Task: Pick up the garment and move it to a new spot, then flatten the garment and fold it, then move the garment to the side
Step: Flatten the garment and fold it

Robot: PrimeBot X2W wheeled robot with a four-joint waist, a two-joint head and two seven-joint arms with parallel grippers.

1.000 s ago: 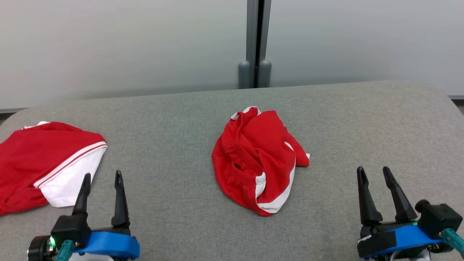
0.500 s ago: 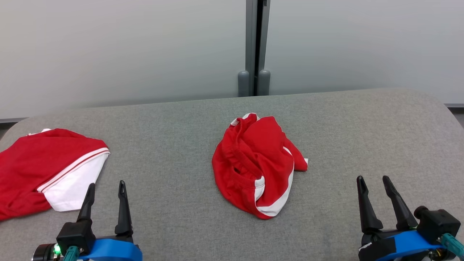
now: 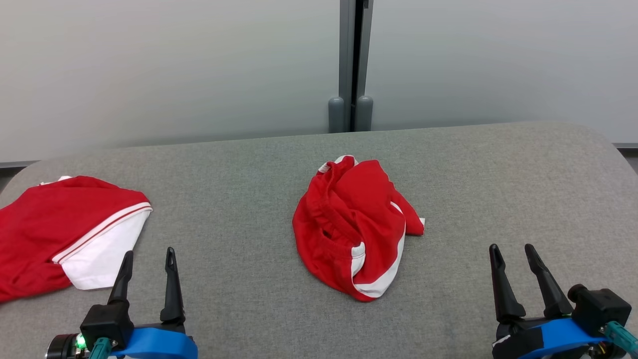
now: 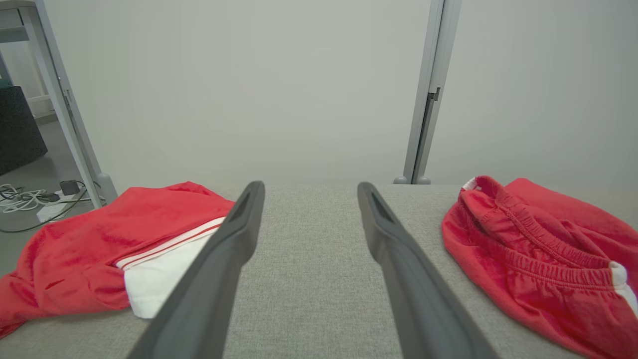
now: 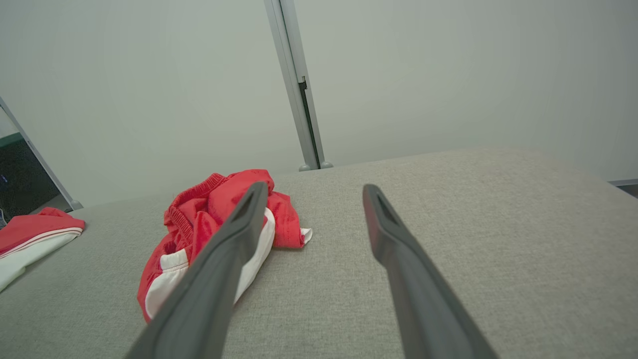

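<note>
Crumpled garment [image 3: 356, 229] centred on worktop [image 3: 498, 174], bare surface to its right; second red garment [image 3: 65, 229] at left edge. Fingers apart, empty, on left gripper [image 3: 149, 253] and right gripper [image 3: 511, 248].

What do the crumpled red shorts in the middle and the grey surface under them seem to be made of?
Red shorts: soft knit fabric, perhaps cotton or polyester, matte; it lies in loose folds, with a gathered elastic waistband and white trim.
Grey surface: woven upholstery cloth, matte, with a fine speckled weave; its rounded corners suggest padding, but that is uncertain.
</note>
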